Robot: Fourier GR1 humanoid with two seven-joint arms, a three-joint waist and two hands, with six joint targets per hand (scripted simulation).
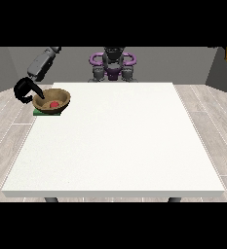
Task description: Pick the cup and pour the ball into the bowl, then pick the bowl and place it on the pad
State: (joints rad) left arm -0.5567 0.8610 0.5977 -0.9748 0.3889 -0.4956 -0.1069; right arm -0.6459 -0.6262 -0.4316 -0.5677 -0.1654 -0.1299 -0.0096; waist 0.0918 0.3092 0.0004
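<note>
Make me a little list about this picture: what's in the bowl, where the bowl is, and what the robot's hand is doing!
bowl: brown, at the table's far corner at the view's left
in the bowl: a red ball
under the bowl: a green pad
hand at the view's left: black, at the bowl's rim
other hand: just in view at the top right edge
cup: partly in view at the top right edge
</note>
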